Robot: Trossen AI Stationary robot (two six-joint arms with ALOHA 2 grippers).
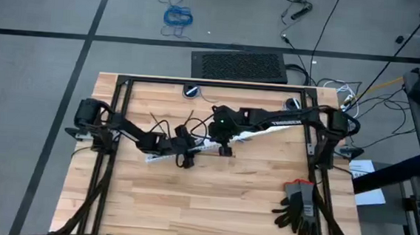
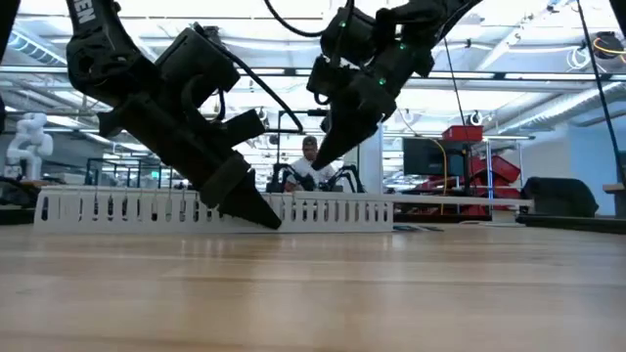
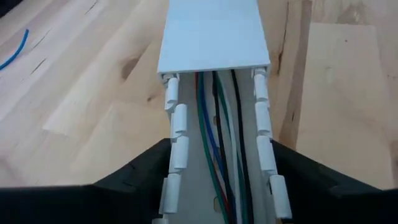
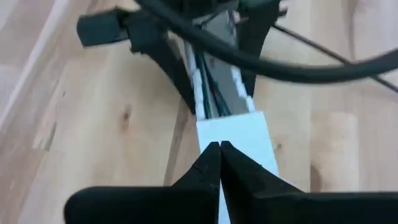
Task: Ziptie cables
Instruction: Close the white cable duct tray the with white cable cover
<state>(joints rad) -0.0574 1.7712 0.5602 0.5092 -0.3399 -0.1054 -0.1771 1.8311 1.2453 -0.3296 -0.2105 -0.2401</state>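
A white slotted duct (image 1: 164, 153) lies slanted across the table's middle. The cables (image 3: 214, 143), green, blue, red and black wires, run along inside it. A white lid (image 3: 214, 34) covers the duct's far part. My left gripper (image 3: 219, 146) is shut on the duct's uncovered stretch (image 1: 185, 159). My right gripper (image 4: 219, 146) is shut, with its tips over the lid's end (image 4: 239, 127). In the low view these tips (image 2: 321, 161) show a little above the duct. Two thin dark zipties (image 1: 154, 121) (image 1: 190, 118) lie flat on the table beyond the duct. My left gripper pinches the duct's two slotted side walls (image 3: 176, 149) between its fingers, one finger outside each wall, just short of the lid's end. The fingers come slanting down from the table's left and lie across the duct, which rests on the table. My right gripper: I cannot tell whether its shut tips touch the lid.
Black gloves (image 1: 298, 207) lie at the near right of the table. A loose blue wire (image 3: 15, 50) lies on the wood beside the duct. A dark frame (image 1: 212, 84) runs along the table's far edge and sides.
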